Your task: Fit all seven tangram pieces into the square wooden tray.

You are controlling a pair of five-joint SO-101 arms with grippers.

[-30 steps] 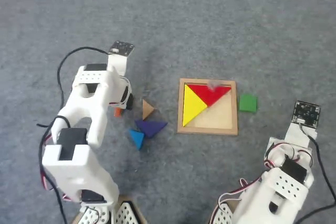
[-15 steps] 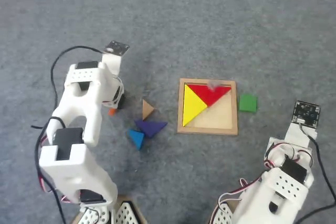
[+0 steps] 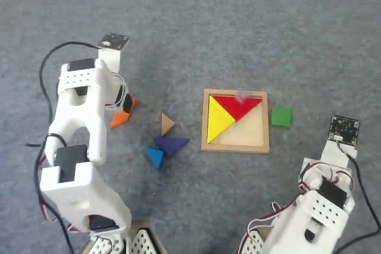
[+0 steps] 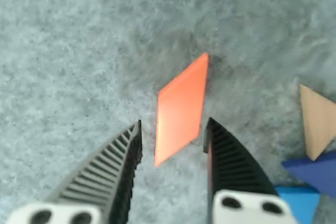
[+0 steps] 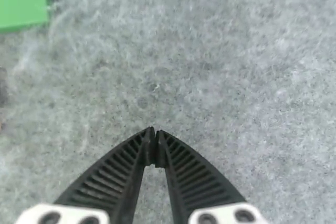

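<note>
Left wrist view has the left gripper (image 4: 173, 124) open, its jaws straddling the near end of the orange parallelogram (image 4: 181, 106), which lies flat on the table (image 4: 63, 35). One finger sits just beside the piece's edge and the other stands a little apart. The piece's long axis runs away from the gripper, roughly in line with the fingers and tipped slightly to one side, so the jaws would close across its narrow width. That lie suits a pinch. Nothing is gripped yet.

From the high view, the orange parallelogram (image 3: 121, 118) lies at the left of the table, partly under the left arm. The square wooden tray (image 3: 266, 120) is well to its right and already holds the red triangle (image 3: 238, 104) and the yellow triangle (image 3: 219, 118). Between piece and tray lie the tan triangle (image 3: 168, 124), the purple piece (image 3: 171, 143) and the blue triangle (image 3: 155, 157), so I judge that a carry to the right must pass over them.

The right gripper (image 5: 153, 132) is closed on nothing above bare table at the near right. The green square (image 3: 281, 116) lies just beside the tray's right wall. The left arm is plainly the nearer one to the orange piece, and the right arm to the green square.
</note>
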